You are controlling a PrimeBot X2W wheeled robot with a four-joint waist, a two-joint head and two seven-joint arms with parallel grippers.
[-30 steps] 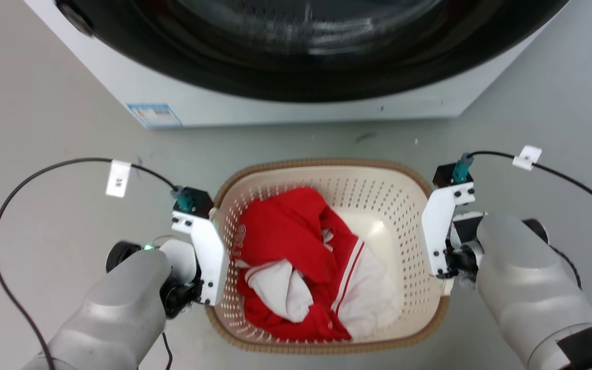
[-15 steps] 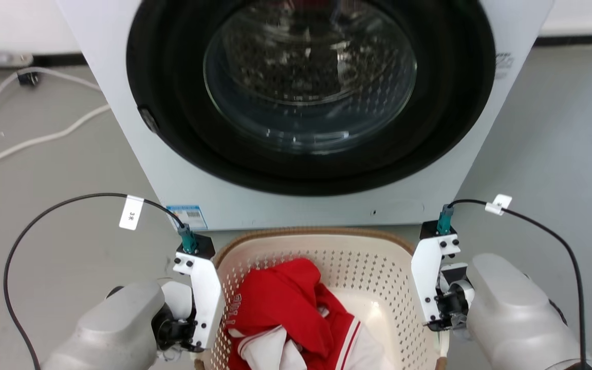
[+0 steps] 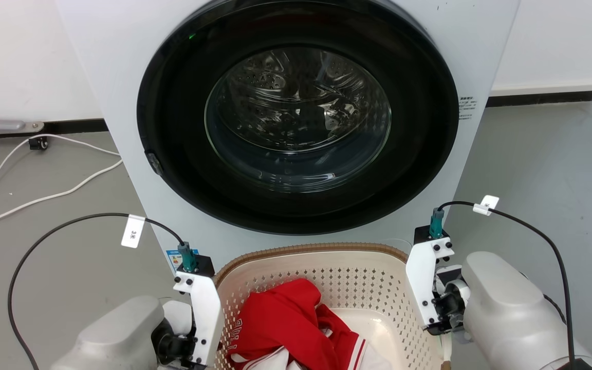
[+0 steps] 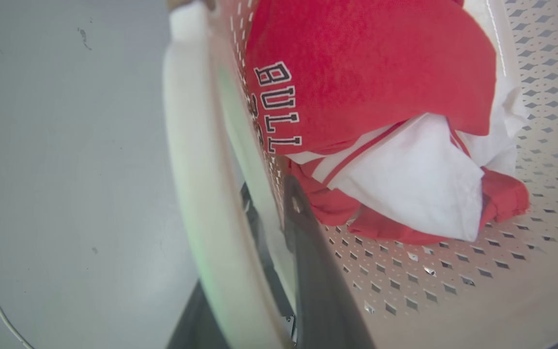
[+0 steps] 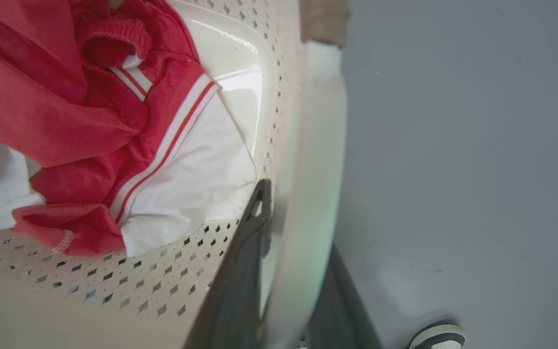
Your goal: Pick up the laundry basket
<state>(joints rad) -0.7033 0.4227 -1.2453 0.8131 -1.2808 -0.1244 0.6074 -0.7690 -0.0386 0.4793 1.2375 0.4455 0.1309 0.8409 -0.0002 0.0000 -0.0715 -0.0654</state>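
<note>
The laundry basket (image 3: 337,277), cream with perforated walls and a brown woven rim, sits at the bottom of the head view between my two wrists. Red and white clothes (image 3: 285,324) lie inside it. In the left wrist view my left gripper (image 4: 269,203) is shut on the basket's white side handle (image 4: 187,145), one dark finger inside the wall and one outside. My right gripper (image 5: 293,218) clamps the opposite white handle (image 5: 317,145) the same way. The basket's near half is cut off by the head view's bottom edge.
A white washing machine (image 3: 121,77) with a round dark door (image 3: 296,118), shut, stands directly behind the basket. White cables (image 3: 44,198) trail over the grey floor at the left. A shoe tip (image 5: 436,337) shows on the floor at the right wrist view's lower edge.
The head camera has tilted up, so the whole machine door is in view and the basket sits lower in the picture. The basket now overlaps the machine's lower front. Both grippers keep their hold.
</note>
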